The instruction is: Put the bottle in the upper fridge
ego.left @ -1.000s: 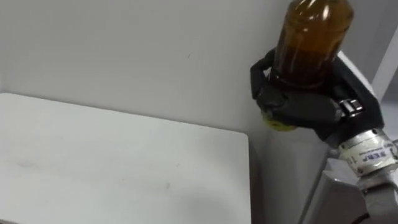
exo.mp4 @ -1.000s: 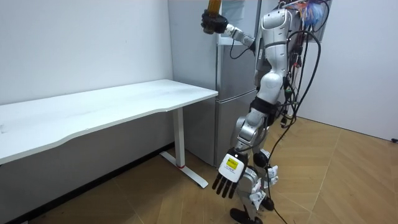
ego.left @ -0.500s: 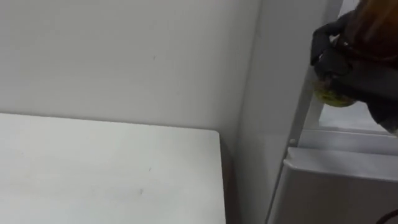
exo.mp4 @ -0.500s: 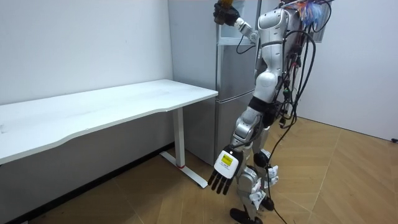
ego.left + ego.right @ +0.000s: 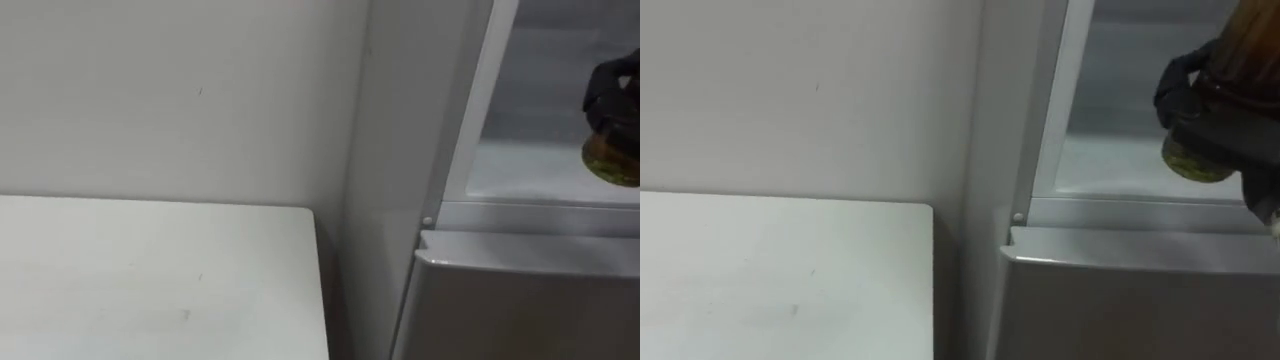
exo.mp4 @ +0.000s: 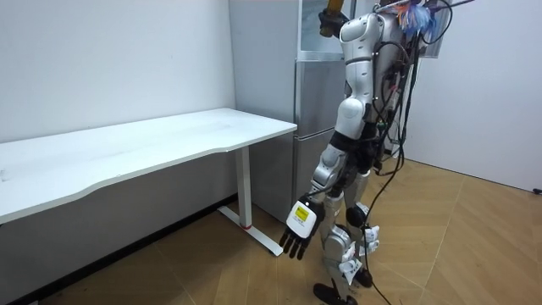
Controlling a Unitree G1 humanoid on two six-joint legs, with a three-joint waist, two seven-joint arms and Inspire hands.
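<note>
- Bottle [image 5: 1246,45]: amber, stiff and smooth, probably heavy with liquid and slippery; a firm hold low round the body suits it
- right hand [image 5: 1202,105] has its fingers curled round the lower part, at the mouth of the open upper fridge [image 5: 1110,160]
- left hand [image 6: 298,230] hangs low, fingers straight, empty
- white table [image 5: 770,270] beside the fridge, bare wall [image 5: 790,90], wooden floor [image 6: 457,246]

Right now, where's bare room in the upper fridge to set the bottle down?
The upper fridge's white floor is bare from the left door frame across to the bottle, which the right hand grips over the floor's right part. That right side is the crowded spot. The table beside the fridge is bare too. The left hand hangs open.
</note>
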